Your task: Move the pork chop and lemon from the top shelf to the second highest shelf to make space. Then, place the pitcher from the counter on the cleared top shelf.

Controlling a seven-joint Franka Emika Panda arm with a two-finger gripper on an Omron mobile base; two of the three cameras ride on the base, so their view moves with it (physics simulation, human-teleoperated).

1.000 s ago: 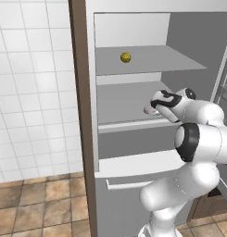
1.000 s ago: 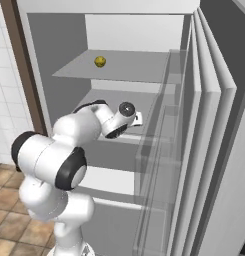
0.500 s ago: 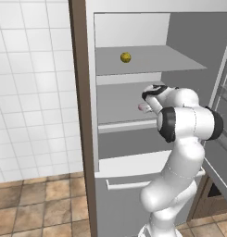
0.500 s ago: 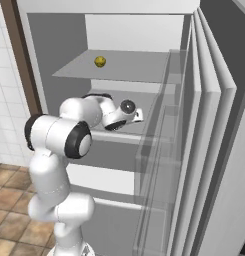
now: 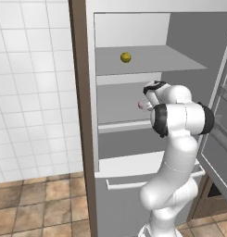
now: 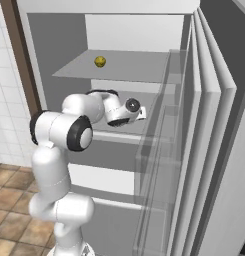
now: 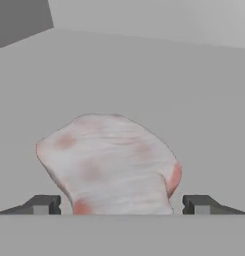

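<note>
- Since a second before, the arm had folded in closer to the fridge: its elbow rose and the gripper (image 7: 121, 204) went deeper over the second shelf (image 5: 129, 126), while the base cameras stayed where they were.
- In the same second the jaws had widened a little; in the hand view the two fingertips (image 7: 44, 204) stood spread far apart, one on each side of the chop (image 7: 108, 165).
- The chop lay directly ahead of the hand, between the fingertips but clear of both, flat on the grey slab. Nothing was pinched, so I judged it was let go.
- In the left base view a small pink bit of the chop (image 5: 143, 105) showed just in front of the hand, on the second shelf and not on the top one.
- The lemon (image 5: 125, 57) sat above the hand on the top shelf (image 5: 147, 59), well apart from the gripper, and had not moved between the pictures.
- What this meant for the task: the first of the two moves seemed done, the chop being already one level down.
- The lemon was not yet moved, so the top shelf was not yet cleared for the pitcher.
- The next step probably called for drawing the hand back out and then reaching up to the lemon; a round fruit could roll if a finger nudged it.
</note>
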